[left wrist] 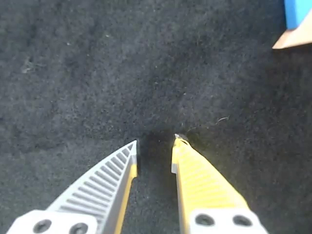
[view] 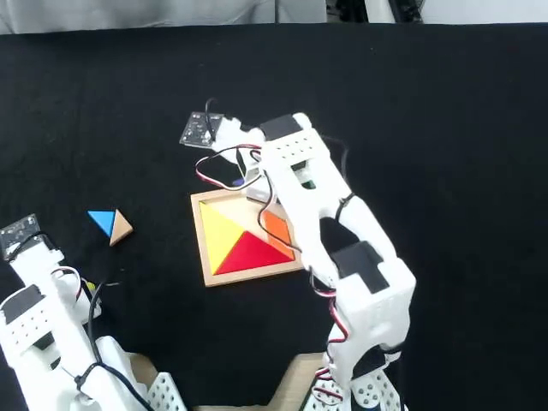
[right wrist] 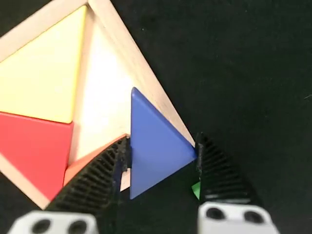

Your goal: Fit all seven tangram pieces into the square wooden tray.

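Right gripper (right wrist: pixel 162 142) squeezes a dark blue triangle piece (right wrist: pixel 153 131) over the rim of the square wooden tray (right wrist: pixel 146 73).
A big yellow triangle (right wrist: pixel 44 78) and a red triangle (right wrist: pixel 29 146) lie in the tray. The left gripper (left wrist: pixel 155 146) is spread apart, holding nothing, over the black table (left wrist: pixel 97 73).

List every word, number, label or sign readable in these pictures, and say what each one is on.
No readable text in any view.
Square wooden tray: bare wood, no marks.
Yellow triangle piece, red triangle piece, dark blue triangle piece: plain faces, no print.
Small circuit board on the arm over the tray: any print is too small to read.
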Robot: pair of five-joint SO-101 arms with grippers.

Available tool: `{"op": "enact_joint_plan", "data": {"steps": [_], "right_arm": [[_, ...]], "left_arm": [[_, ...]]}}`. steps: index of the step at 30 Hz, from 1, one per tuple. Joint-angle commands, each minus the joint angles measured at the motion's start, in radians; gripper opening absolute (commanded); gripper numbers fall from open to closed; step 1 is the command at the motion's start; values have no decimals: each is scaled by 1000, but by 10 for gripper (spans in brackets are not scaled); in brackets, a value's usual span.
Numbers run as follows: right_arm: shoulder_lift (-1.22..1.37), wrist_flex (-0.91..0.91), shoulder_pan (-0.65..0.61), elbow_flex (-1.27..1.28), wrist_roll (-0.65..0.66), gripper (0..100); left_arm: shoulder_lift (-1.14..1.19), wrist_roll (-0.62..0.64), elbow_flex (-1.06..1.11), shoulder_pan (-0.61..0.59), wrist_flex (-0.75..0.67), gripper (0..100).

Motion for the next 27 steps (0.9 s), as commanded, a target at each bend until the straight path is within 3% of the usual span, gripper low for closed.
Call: {"op": "enact_joint_plan", "data": {"steps": [1, 6, 27], "right_arm": [[4, -21, 5, -36, -17, 166], [42, -23, 6, -44, -77, 166], [45, -23, 20, -4, -83, 172]], "left_arm": [[-11, -9, -7, -5, -14, 127], [-11, -9, -7, -5, -15, 127], [-11, -9, -7, -5, -15, 127]]}}
